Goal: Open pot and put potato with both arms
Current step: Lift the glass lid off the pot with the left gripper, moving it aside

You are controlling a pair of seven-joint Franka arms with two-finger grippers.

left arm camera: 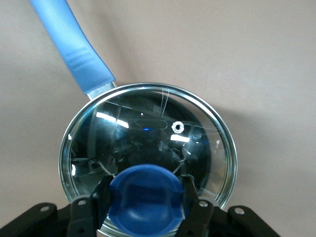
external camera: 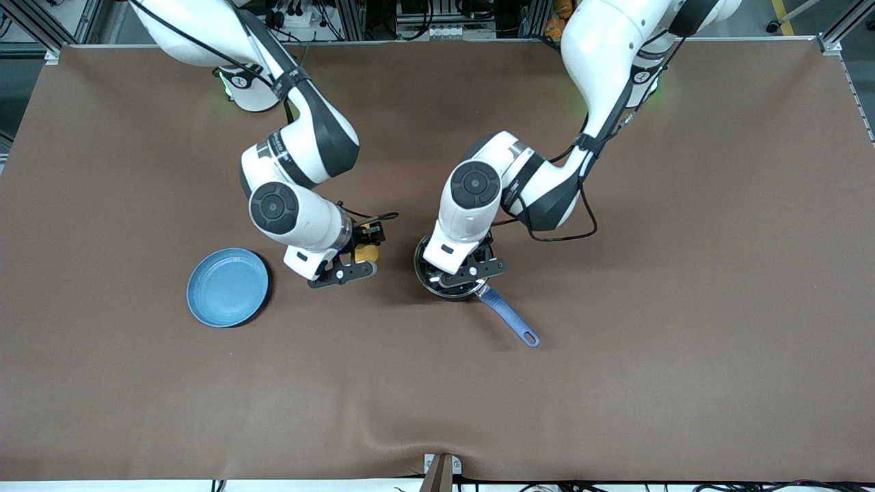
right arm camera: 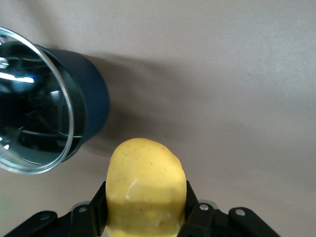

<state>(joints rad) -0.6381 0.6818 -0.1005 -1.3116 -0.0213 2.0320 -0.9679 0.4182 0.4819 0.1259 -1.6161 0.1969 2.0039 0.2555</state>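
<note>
Key relation: the lid (left arm camera: pixel 148 148) is raised off the pot (external camera: pixel 448 277), and the left hand (left arm camera: pixel 145 207) is directly over it, fingers (left arm camera: pixel 195 207) closed on either side of the blue knob (left arm camera: pixel 146 195). The lift has brought the lid up off the rim; judged as the step in hand.

The right hand (right arm camera: pixel 145 217) hangs just beside the pot, toward the right arm's end of the desk (external camera: pixel 683 273), clamped on the potato (right arm camera: pixel 146 185). Pot lies to the side of this hand, near but apart; a short sideways carry would bring the potato over the opening once the lid clears.

Pot's blue handle (external camera: pixel 509 318) points toward the front camera and slightly toward the left arm's end, loop hole at its tip.

Appearance: pot body dark, glass lid with metal rim and small steam vent (left arm camera: pixel 177 127). Potato yellow, lumpy, faintly speckled. Light-blue plate (external camera: pixel 227 287) lies apart, toward the right arm's end.
</note>
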